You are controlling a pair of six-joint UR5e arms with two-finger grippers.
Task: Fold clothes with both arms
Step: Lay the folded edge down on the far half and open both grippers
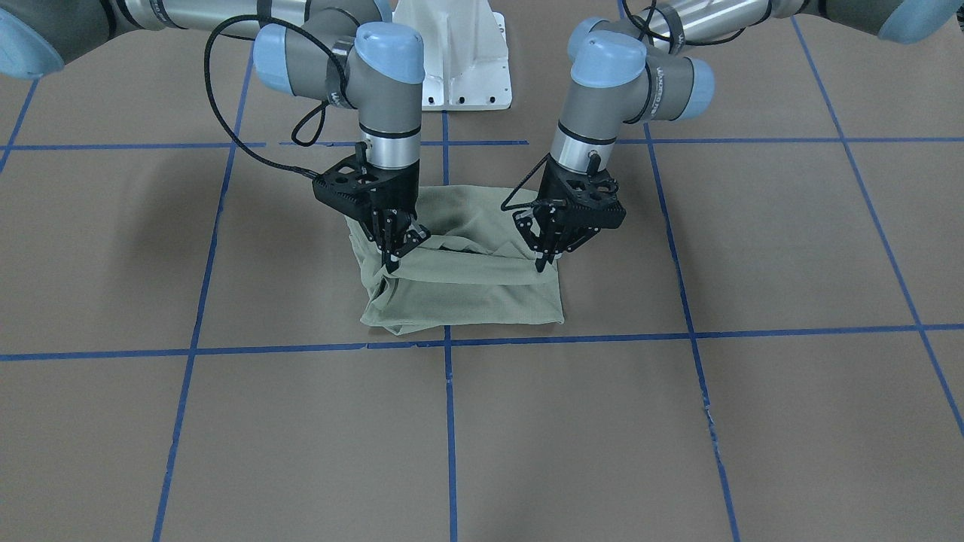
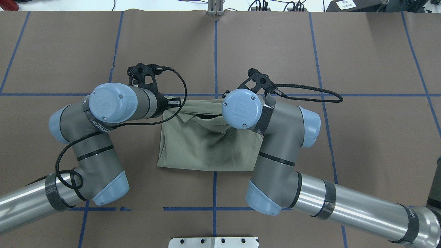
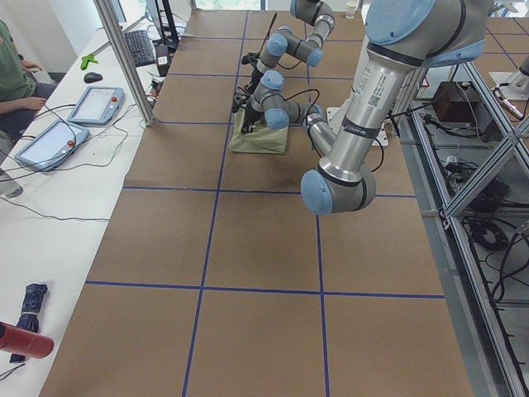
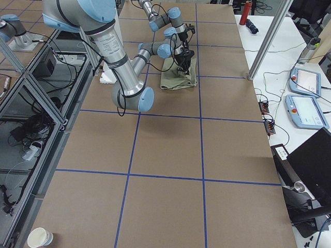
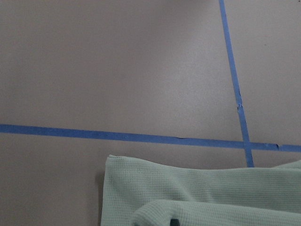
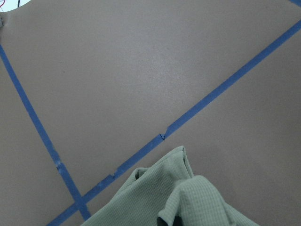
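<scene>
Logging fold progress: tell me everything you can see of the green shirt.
The shirt is pale sage-green, fine waffle-textured knit, folded into a compact, rumpled rectangle on the brown paper table beside a blue tape crossing. On its side away from the robot's base a layer is raised: the left gripper and right gripper each pinch it near a corner; the cloth sags between them and drapes to the table.

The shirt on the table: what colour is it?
The shirt is plain pale sage green; the exterior front-facing view shows it best.
</scene>
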